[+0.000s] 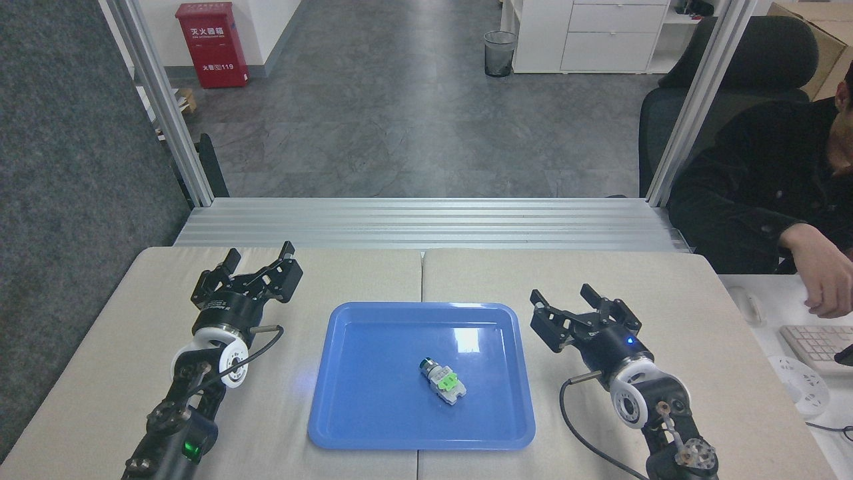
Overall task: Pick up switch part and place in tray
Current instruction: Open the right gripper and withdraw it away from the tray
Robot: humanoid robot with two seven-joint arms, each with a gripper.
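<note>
The switch part [442,382], whitish-grey with a green clip and a dark round end, lies on its side inside the blue tray [360,407], right of the tray's middle. Nothing touches it. My right gripper [564,309] stands open over the table just right of the tray, its fingers spread and empty. My left gripper [258,261] is open too, over the table to the left of the tray, holding nothing.
A person in black sits at the right with a hand [826,283] over a white desk holding a keyboard [816,347] and mouse [746,305]. An aluminium frame rail [426,223] runs behind the padded table. A seam [422,277] splits the table pads.
</note>
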